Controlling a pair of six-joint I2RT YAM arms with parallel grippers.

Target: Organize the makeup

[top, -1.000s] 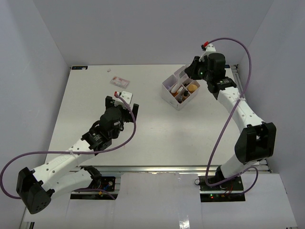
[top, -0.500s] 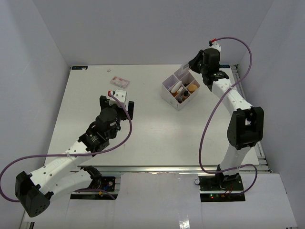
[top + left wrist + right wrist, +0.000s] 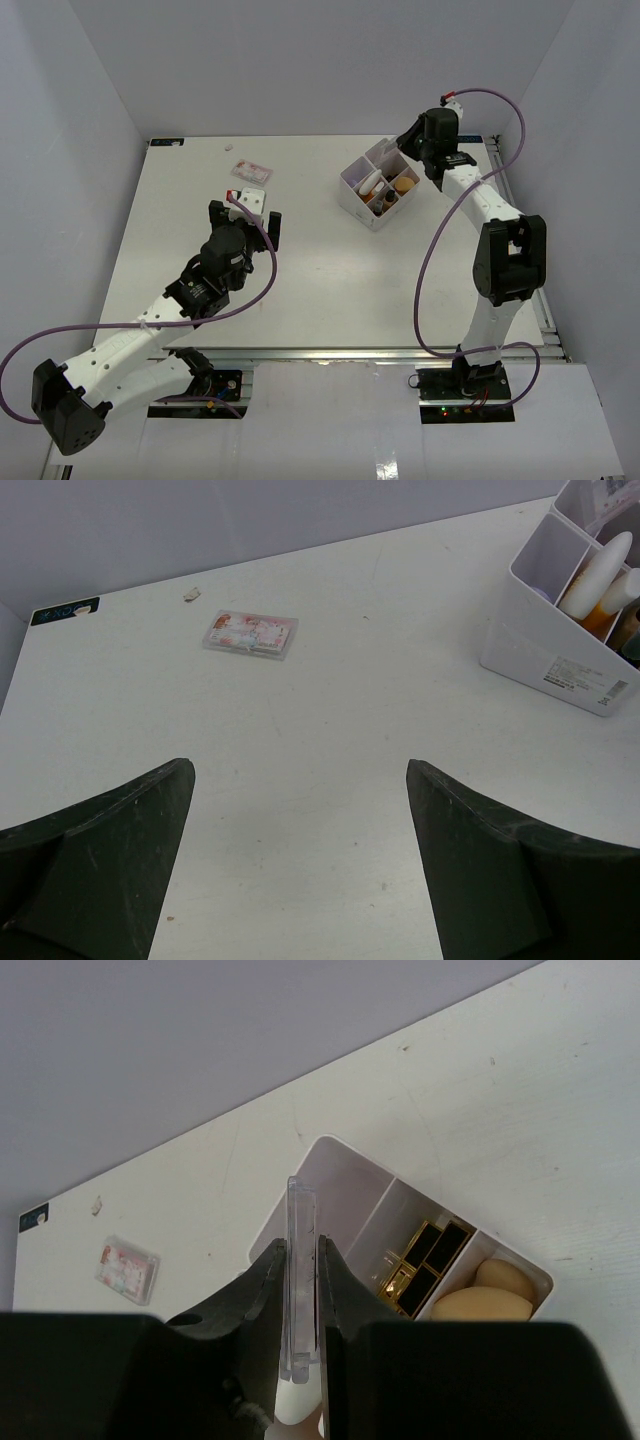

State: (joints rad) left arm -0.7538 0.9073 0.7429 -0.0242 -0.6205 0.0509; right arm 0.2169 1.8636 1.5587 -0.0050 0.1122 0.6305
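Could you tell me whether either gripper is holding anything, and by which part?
The right gripper pinches a thin clear plastic piece by its near end; the left gripper is open and empty.

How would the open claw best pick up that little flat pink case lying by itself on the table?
Probably from straight above, with the left gripper's fingers straddling the pink case across its two long edges, the narrower span. It lies flat on the table and is thin, so a sideways approach would find little to pinch.
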